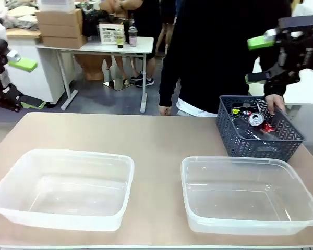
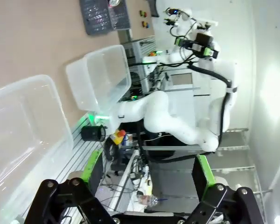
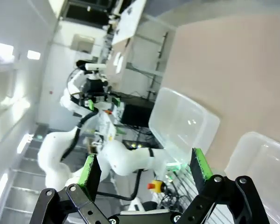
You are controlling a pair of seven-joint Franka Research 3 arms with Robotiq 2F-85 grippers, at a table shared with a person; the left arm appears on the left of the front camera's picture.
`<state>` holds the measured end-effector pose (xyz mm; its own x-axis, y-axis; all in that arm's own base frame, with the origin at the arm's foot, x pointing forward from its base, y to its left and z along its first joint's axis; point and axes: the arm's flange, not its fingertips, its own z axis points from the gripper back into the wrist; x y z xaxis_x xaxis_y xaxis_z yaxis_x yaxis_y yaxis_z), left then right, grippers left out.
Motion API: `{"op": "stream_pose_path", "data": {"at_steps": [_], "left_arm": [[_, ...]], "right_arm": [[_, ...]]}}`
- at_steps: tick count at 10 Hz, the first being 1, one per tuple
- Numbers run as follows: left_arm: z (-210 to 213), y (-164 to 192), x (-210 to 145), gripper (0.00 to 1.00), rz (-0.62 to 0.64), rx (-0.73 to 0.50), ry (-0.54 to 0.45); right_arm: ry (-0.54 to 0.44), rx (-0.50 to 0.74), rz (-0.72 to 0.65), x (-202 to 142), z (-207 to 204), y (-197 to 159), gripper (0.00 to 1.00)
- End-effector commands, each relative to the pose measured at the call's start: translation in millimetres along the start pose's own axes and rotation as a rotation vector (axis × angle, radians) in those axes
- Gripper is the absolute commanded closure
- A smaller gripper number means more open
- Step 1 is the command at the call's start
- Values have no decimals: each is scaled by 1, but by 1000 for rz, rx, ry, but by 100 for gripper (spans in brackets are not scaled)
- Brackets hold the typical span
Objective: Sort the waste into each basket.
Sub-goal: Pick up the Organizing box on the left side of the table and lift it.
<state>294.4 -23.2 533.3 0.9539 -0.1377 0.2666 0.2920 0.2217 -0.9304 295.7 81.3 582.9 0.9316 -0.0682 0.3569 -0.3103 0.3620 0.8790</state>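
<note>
Left tool [image 1: 21, 61] is being held spread and empty, high at the surface's [image 1: 156, 140] left edge | right tool [image 1: 261, 60] is being held spread, empty, raised near the person's hand [image 1: 275, 102] | waste [image 1: 255, 120] is being kept in the grey basket [image 1: 258, 136], unsorted | both clear tubs [image 1: 62, 190] [image 1: 249, 195] are being left empty, likely awaiting sorting.

white rounded arms with black grippers, the right gripper [image 1: 261, 60] and left gripper [image 1: 18, 60] carrying bright green pads.
</note>
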Motion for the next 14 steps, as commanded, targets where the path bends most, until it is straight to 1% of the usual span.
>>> {"op": "stream_pose_path", "data": {"at_steps": [1,4,5,6,7,8,9,10,11,12,13,14], "left_arm": [[4,-4,-1,0,-40,3,-4],[4,-4,-1,0,-40,3,-4],[2,-2,0,0,-16,24,-4],[-4,-3,-1,0,-55,301,151],[-8,-2,-7,0,-87,537,302],[-3,7,-16,0,-55,780,414],[3,16,-26,0,2,958,482],[3,26,-45,0,73,1031,575],[2,34,-56,0,133,1059,614],[3,41,-64,0,165,1019,626],[9,44,-55,0,108,912,406],[10,38,-54,0,121,961,560]], "right_arm": [[-26,16,44,3,2,2,0],[-26,16,44,3,2,2,0],[-16,-19,16,0,5,3,0],[82,-95,-5,0,-25,10,0],[90,-109,16,-4,-64,24,0],[172,-137,14,-18,-117,37,0],[293,-184,23,-39,-169,41,0],[459,-276,57,-79,-244,38,0],[495,-388,151,-99,-281,32,0],[593,-387,196,-112,-299,28,0],[540,-332,246,-99,-288,31,0],[557,-328,139,-148,-285,34,0]]}}
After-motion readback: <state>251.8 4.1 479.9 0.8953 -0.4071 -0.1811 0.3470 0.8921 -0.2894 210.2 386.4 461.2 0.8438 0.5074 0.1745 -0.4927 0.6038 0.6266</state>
